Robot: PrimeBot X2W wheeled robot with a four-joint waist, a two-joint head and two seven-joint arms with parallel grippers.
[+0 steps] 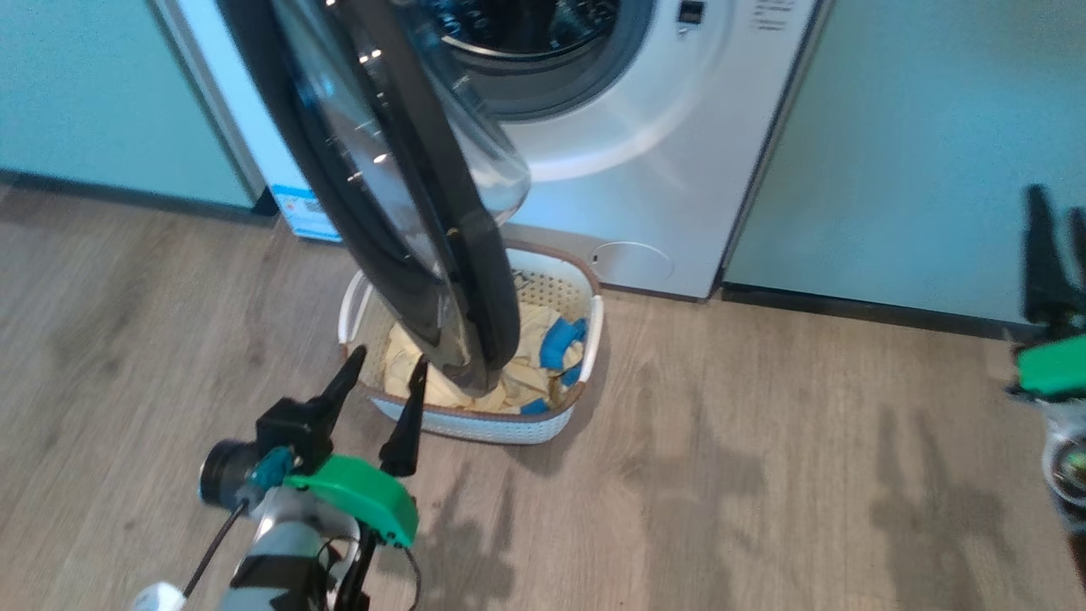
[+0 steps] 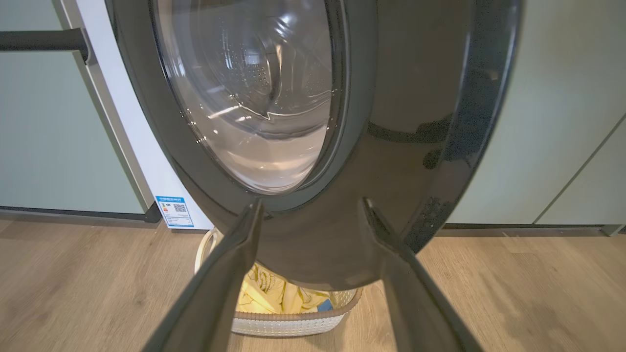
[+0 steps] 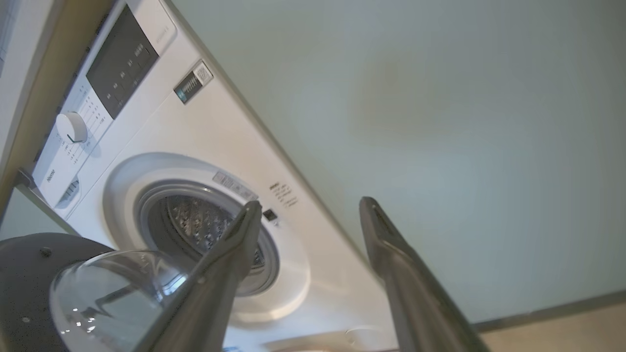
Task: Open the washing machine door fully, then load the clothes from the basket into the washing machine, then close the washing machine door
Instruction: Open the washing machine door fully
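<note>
The washing machine [image 1: 645, 119] stands at the top of the head view with its drum mouth [image 3: 195, 225] uncovered. The washing machine door [image 1: 399, 212] swings out toward me, edge-on, its glass bowl [image 2: 254, 98] bulging inward. Below the door sits the basket [image 1: 475, 424], with the yellow and blue clothes [image 1: 543, 339] inside, partly hidden by the door. My left gripper [image 1: 388, 358] is open just in front of the basket's near rim, its fingertips close to the door's black ring [image 2: 401, 146]. My right gripper [image 1: 1056, 221] is open far to the right, holding nothing, pointing at the machine [image 3: 195, 132].
Pale green cabinet panels [image 1: 916, 144] flank the machine on both sides. Wooden floor [image 1: 764, 475] spreads in front. A dark bar handle [image 2: 44, 40] sticks out on the left cabinet. The blue sticker [image 2: 173, 211] sits low on the machine's left side.
</note>
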